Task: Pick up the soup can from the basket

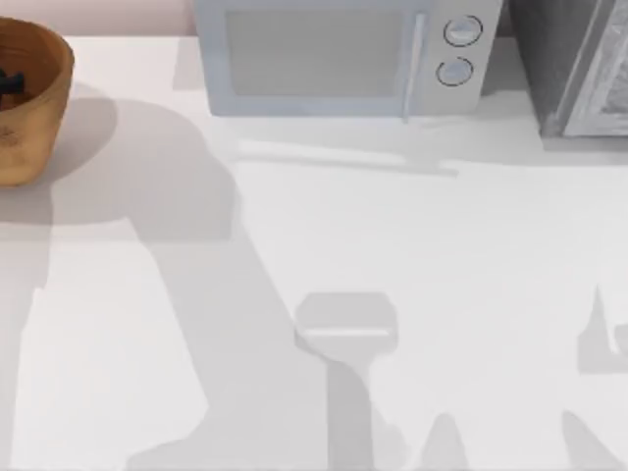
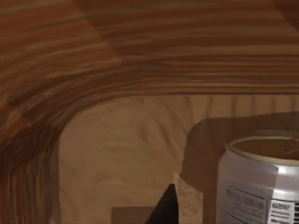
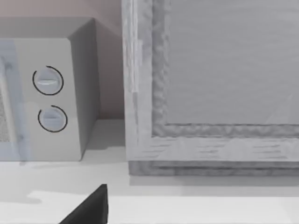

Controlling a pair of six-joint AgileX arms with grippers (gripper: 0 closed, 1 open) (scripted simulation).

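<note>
So the basket (image 1: 29,98) sits at the far left corner of the counter (image 1: 392,294), partly cut off by the top view's left edge. There's a dark bit of my left gripper (image 1: 10,86) down inside it. In the left wrist view one dark fingertip (image 2: 166,207) pokes up over the basket floor; I can't tell whether the fingers are apart or together. The soup can (image 2: 259,182) stands upright on the basket floor just beside that fingertip, long axis vertical, dull gold top facing up. Its label has small print, too fine for me to read.

Along the back edge sits a microwave (image 1: 339,57), two round knobs, no readable markings. A grey cabinet (image 1: 579,64) fills the far right corner. The right wrist view faces the microwave and cabinet, with one dark finger (image 3: 91,207) over the counter; again I can't tell its state.
</note>
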